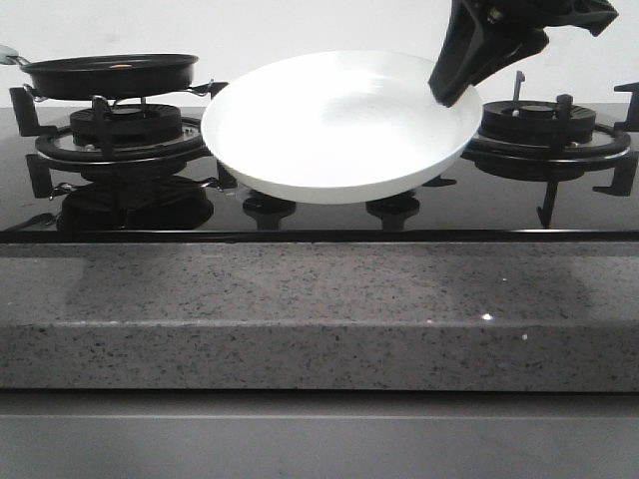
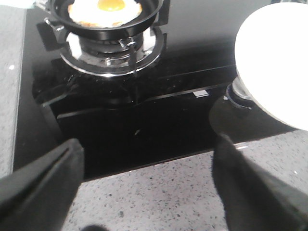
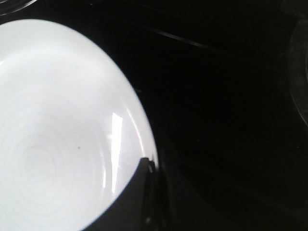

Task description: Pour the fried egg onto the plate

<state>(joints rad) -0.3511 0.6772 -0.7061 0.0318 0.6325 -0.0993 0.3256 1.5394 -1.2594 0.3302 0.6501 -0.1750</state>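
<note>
The white plate [image 1: 339,130] hangs tilted above the middle of the black hob, clear of its surface. My right gripper [image 1: 449,92] is shut on the plate's right rim; in the right wrist view a dark finger [image 3: 139,192] lies over the rim of the plate [image 3: 57,134]. The fried egg [image 2: 103,10], white with an orange yolk, lies in the black frying pan [image 2: 108,26], which sits on the left burner [image 1: 110,75]. My left gripper [image 2: 148,151] is open and empty over the hob's front edge, well short of the pan. The plate [image 2: 279,62] shows to its side.
The left burner grate [image 1: 110,135] carries the pan and the right burner grate [image 1: 544,130] stands bare. Two knobs [image 1: 268,208] sit under the plate. A speckled grey stone counter [image 1: 319,309] runs along the front of the glass hob.
</note>
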